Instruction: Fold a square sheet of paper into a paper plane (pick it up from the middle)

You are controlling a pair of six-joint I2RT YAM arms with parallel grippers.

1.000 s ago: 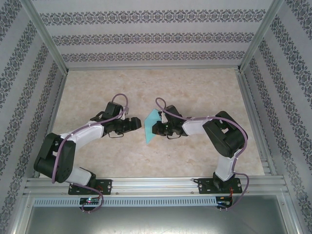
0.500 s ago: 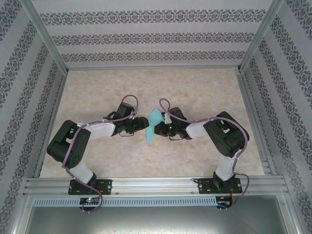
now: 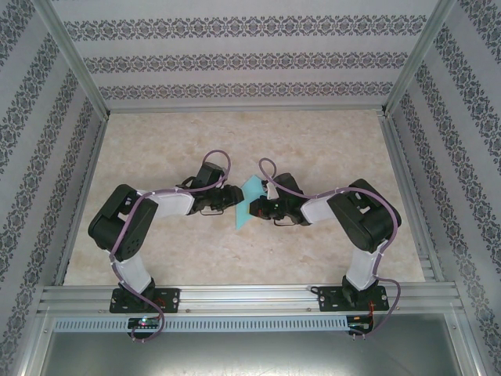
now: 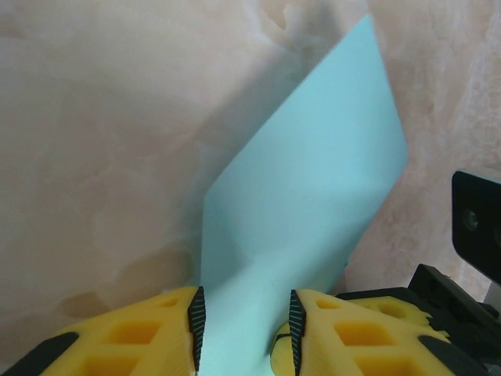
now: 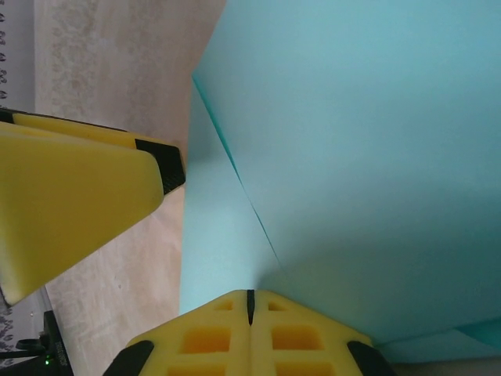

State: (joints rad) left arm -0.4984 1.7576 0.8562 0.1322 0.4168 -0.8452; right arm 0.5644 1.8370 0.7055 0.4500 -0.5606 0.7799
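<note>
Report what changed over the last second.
The left hand swung right to the paper sheet and narrowed its fingers, which now straddle the sheet's edge but have not closed on it. The right hand stayed shut on the sheet, which kept its place.

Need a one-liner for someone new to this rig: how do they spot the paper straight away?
On the beige marbled table, look near the middle, where the left gripper and right gripper point tip to tip. The sheet of paper sits between them, pinched by the right one. It is the one teal thing there: thin, plain, with a fold line.
</note>
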